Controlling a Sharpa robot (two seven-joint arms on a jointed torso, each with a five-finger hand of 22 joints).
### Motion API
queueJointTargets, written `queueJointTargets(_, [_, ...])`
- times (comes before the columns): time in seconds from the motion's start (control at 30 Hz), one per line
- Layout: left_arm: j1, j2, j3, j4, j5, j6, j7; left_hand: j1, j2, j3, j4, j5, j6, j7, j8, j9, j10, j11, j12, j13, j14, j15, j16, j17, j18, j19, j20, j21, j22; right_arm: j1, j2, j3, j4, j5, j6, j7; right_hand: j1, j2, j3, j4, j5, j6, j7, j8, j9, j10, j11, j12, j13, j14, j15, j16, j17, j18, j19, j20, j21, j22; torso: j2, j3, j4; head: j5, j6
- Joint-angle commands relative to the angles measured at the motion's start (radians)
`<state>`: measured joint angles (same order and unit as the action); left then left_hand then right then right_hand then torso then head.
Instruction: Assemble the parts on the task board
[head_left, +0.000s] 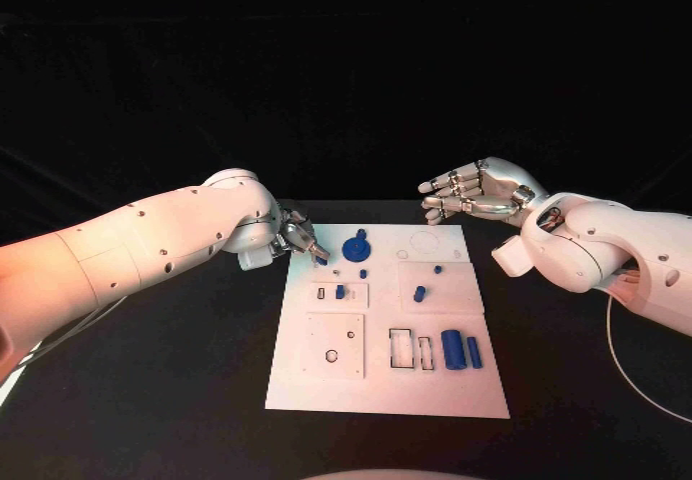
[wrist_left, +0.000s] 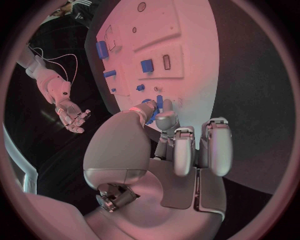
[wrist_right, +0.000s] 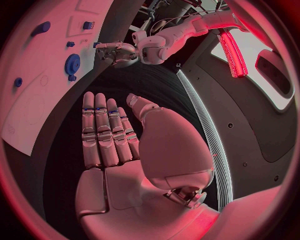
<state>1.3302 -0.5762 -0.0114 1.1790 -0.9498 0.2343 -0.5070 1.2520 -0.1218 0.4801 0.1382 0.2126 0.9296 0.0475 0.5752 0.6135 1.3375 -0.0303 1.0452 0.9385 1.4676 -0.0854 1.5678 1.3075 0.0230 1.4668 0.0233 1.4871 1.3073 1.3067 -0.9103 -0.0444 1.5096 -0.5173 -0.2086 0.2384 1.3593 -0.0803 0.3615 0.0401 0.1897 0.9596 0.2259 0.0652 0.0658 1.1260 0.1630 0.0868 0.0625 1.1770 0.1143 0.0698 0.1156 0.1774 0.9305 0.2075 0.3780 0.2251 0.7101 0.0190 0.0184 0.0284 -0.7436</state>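
Note:
The white task board (head_left: 389, 390) lies in the middle of the black table. A blue gear (head_left: 356, 245) with a knob sits near its far edge. My left hand (head_left: 296, 238) hovers at the board's far left corner, its fingertips just left of the gear with a small gap. In the left wrist view the thumb and a finger of my left hand (wrist_left: 169, 150) stand close together, and the gear (wrist_left: 159, 104) shows partly behind them. I see a small blue piece held between them. My right hand (head_left: 476, 192) is raised beyond the far right corner, open, fingers straight and together (wrist_right: 106, 135).
Small blue pieces lie mid-board: one in a slot (head_left: 340, 291), a peg (head_left: 420, 293), and two tiny ones (head_left: 364, 272) (head_left: 438, 269). Two blue cylinders (head_left: 454, 348) lie at the near right beside empty rectangular slots (head_left: 404, 348). The right wrist view shows the left hand (wrist_right: 115, 52) beside the gear (wrist_right: 72, 64).

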Motion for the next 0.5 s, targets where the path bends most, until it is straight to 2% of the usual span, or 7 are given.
queueJointTargets(0.03, [-0.009, -0.028, -0.001, 0.049, 0.023, -0.098, 0.057, -0.003, -0.014, 0.153, -0.148, 0.017, 0.009, 0.0, 0.005, 0.001, 0.01, 0.001, -0.003, -0.001, 0.103, 0.001, 0.003, 0.263, -0.002, 0.071, -0.002, 0.008, 0.206, -0.002, 0.001, 0.0, -0.002, 0.002, 0.016, 0.011, -0.001, 0.006, 0.001, -0.006, 0.005, 0.001, -0.002, 0.0, 0.0, -0.002, -0.007, 0.0, -0.001, 0.002, -0.006, -0.002, -0.001, 0.004, 0.007, 0.003, -0.005, -0.001, 0.001, -0.0005, 0.0005, 0.0, -0.001])
queueJointTargets(0.27, [-0.04, -0.092, -0.003, 0.141, -0.02, -0.13, 0.064, -0.01, -0.03, 0.161, -0.154, 0.051, 0.022, -0.003, 0.002, -0.001, 0.022, -0.001, -0.001, 0.002, 0.103, 0.0, 0.003, 0.263, -0.004, 0.075, -0.004, 0.016, 0.213, -0.006, -0.001, 0.0, -0.003, 0.003, 0.016, 0.011, -0.001, 0.006, 0.001, -0.006, 0.005, 0.001, -0.002, 0.0, 0.0, -0.002, -0.007, 0.0, -0.001, 0.002, -0.006, -0.002, -0.001, 0.004, 0.007, 0.003, -0.005, -0.001, 0.001, -0.0011, 0.0002, 0.005, -0.003])
queueJointTargets(0.5, [-0.057, -0.121, -0.007, 0.192, -0.066, -0.126, 0.047, -0.014, -0.036, 0.164, -0.156, 0.066, 0.029, -0.004, -0.001, -0.002, 0.026, -0.002, -0.002, 0.001, 0.103, -0.001, 0.003, 0.263, -0.005, 0.076, -0.004, 0.02, 0.216, -0.007, -0.002, 0.0, -0.004, 0.003, 0.016, 0.011, -0.001, 0.006, 0.001, -0.006, 0.005, 0.001, -0.002, 0.0, 0.0, -0.002, -0.007, 0.0, -0.001, 0.002, -0.006, -0.002, -0.001, 0.004, 0.007, 0.003, -0.005, -0.001, 0.002, -0.0016, -0.0017, 0.011, -0.005])
